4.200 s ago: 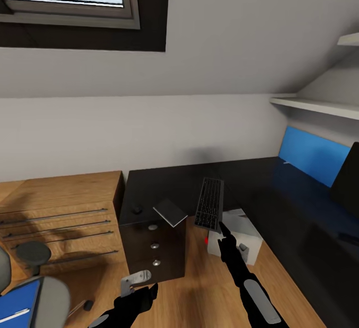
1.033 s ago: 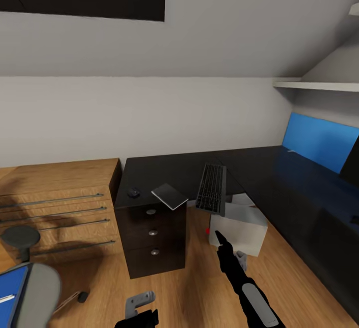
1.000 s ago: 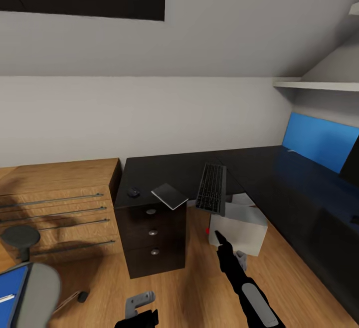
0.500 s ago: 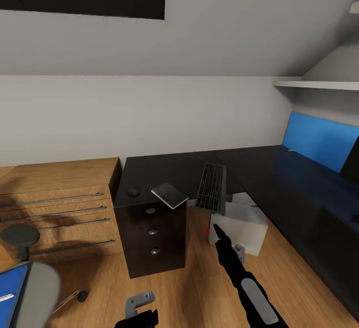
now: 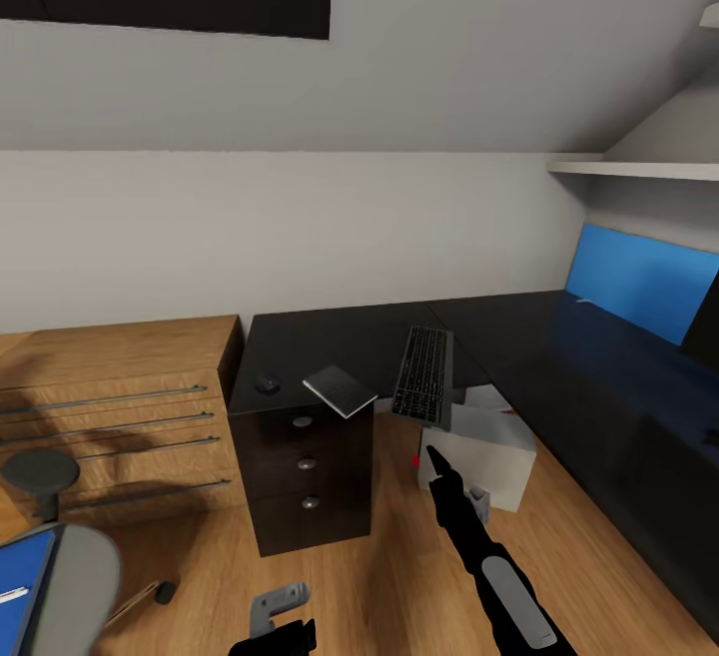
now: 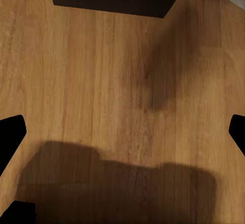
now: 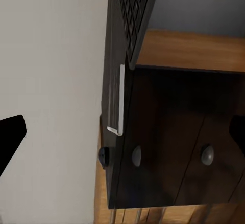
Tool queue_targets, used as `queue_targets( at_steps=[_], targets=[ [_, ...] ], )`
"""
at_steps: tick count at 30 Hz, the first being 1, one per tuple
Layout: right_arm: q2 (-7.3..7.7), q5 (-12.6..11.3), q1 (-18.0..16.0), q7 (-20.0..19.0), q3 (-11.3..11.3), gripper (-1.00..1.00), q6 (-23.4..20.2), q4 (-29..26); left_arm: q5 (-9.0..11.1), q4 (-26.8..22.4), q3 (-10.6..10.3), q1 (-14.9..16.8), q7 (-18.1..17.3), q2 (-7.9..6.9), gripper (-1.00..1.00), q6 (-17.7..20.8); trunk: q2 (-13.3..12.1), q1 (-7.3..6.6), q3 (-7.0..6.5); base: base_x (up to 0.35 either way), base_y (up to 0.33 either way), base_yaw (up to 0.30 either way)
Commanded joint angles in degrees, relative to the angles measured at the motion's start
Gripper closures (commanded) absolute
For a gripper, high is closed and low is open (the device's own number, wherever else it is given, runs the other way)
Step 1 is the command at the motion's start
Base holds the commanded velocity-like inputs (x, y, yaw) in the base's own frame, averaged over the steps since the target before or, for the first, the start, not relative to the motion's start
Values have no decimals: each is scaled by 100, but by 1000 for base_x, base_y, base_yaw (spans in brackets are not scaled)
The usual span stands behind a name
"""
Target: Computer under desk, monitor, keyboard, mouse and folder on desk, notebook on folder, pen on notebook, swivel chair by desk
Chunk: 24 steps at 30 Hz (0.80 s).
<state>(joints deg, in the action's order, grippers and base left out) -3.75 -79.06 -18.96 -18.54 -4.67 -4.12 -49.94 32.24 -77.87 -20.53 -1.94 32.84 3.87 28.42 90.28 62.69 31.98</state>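
Head view: black L-shaped desk [image 5: 340, 336] runs along the back wall, then down the right side. Keyboard [image 5: 423, 375] lies on the desktop w/ its near end jutting past the front edge, above the white computer [image 5: 486, 454], which sits on the wood floor [image 5: 389, 576] in the desk's corner nook, partly under the top. Notebook [image 5: 340, 390], grey, flat, overhangs the front edge over the drawer unit [image 5: 305, 471]; mouse [image 5: 267, 384] just left of it on the desktop, apart from it. Blue panel [image 5: 644, 292] stands at the far right end of the desk, dark monitor edge [image 5: 707, 322] cut off by the frame beside it. Swivel chair [image 5: 70, 586] at lower left, blue folder [image 5: 18, 576] on its seat w/ a white pen [image 5: 12, 595] on top. Wooden dresser [image 5: 120, 416] left of the desk. Right gripper [image 5: 435, 463] is extended toward the computer, tip just below the keyboard's near end; in the right wrist view its fingertips [image 7: 10, 137] sit wide apart at the frame edges, nothing between them, w/ keyboard edge [image 7: 133, 14], notebook edge [image 7: 120, 101] and drawer knobs [image 7: 137, 155] ahead. Left gripper [image 5: 280, 606] low at the frame bottom over bare floor; left wrist view shows fingertips [image 6: 11, 134] spread wide, holding nothing, floor [image 6: 122, 81] beneath.
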Motion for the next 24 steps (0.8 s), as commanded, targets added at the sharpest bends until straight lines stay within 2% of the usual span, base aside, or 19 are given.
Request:
queue_targets(
  at_steps=[1,8,19,24],
  targets=[
    [-3,-66,-2,-18,1,-100,-29,1,52,-9,-4,1,47,0,-100,6,3,0,5,0,0,0],
    [-4,-72,-2,-18,-34,-100,-43,10,45,-9,-10,1,56,0,-100,1,3,0,5,91,0,0],
    [-4,-75,-2,-23,-34,-100,-47,28,44,-8,-4,1,56,-8,-100,-2,3,0,5,284,0,0],
    [-3,-68,-2,-26,-34,-100,-35,28,43,-8,-4,1,56,-9,-100,-2,3,0,5,128,0,0]
  ],
)
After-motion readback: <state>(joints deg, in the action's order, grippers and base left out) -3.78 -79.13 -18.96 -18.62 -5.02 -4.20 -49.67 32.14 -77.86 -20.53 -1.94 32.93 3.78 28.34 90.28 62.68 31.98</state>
